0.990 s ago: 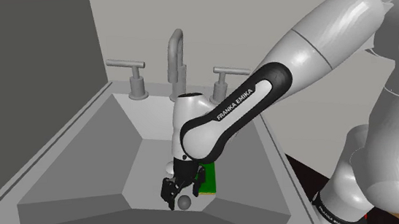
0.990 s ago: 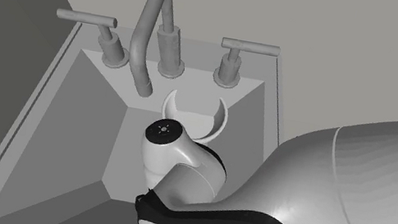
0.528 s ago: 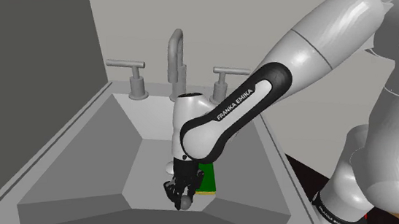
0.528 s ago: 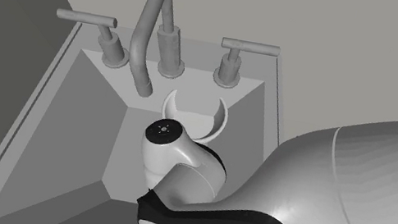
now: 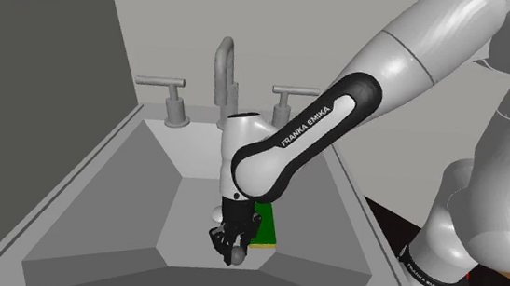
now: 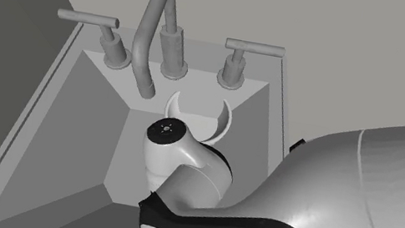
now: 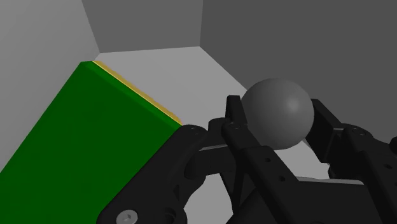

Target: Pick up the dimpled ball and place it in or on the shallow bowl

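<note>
Now the gripper (image 5: 232, 247) clasps the grey ball (image 7: 277, 111) tight between its fingers, low in the sink (image 5: 89, 192); the white bowl (image 6: 228, 120) lies farther back, by the tap (image 6: 153, 33).

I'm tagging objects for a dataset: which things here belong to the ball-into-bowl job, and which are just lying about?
Part of the job:
- grey ball, clasped in the gripper
- white shallow bowl, at the back of the sink

Just lying about:
- green block with a yellow edge, beside the ball
- faucet
- two tap handles
</note>
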You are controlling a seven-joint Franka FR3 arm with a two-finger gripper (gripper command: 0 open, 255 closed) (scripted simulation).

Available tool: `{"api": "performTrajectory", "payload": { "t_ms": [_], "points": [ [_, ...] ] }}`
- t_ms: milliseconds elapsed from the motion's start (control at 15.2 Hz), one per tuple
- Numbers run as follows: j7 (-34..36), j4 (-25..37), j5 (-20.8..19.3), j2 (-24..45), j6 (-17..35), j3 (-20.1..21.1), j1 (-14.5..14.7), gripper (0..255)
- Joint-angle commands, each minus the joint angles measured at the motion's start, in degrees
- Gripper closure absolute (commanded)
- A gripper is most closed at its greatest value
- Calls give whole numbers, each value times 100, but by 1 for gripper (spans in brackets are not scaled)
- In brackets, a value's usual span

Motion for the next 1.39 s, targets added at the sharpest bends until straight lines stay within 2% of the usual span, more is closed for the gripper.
{"api": "performTrajectory", "payload": {
  "t_ms": [0,1320],
  "points": [
    [52,36,-21,-135,-167,-6,-10,255],
    [470,556,-163,-1202,-1708,-97,-93,255]
  ]
}}
